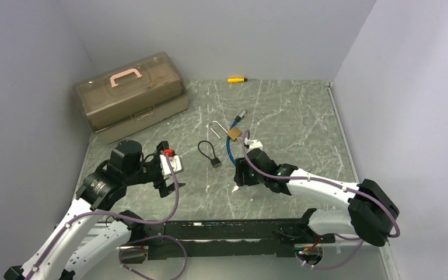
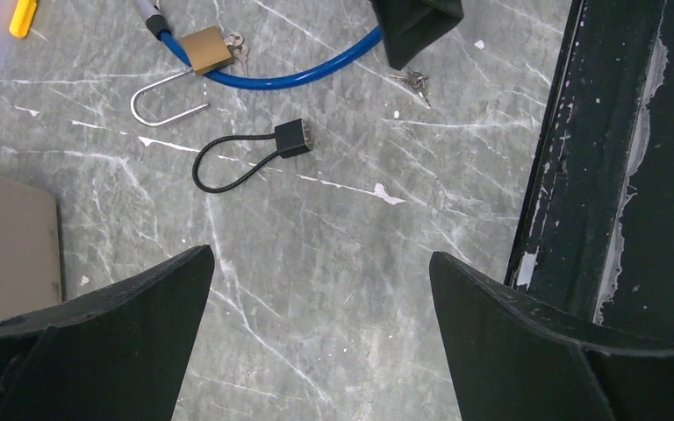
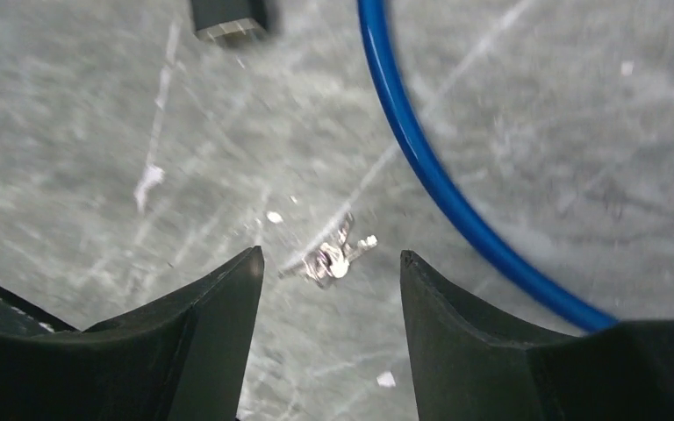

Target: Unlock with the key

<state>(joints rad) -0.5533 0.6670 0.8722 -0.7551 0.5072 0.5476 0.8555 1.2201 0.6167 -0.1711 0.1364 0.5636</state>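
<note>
The right gripper [image 3: 330, 253] is hovering half-open, empty, straddling the keys [image 3: 333, 260], seemingly not touching them; the top view is showing them. The left gripper [image 2: 320, 256] is gaping wide, empty. The brass padlock [image 2: 208, 49] is lying beyond on the grey marbled table [image 1: 291, 116], grey walls [image 1: 210, 35] enclosing it.

White arms [image 1: 322, 185], black joints [image 1: 376, 213], purple cables [image 1: 177, 192]
</note>
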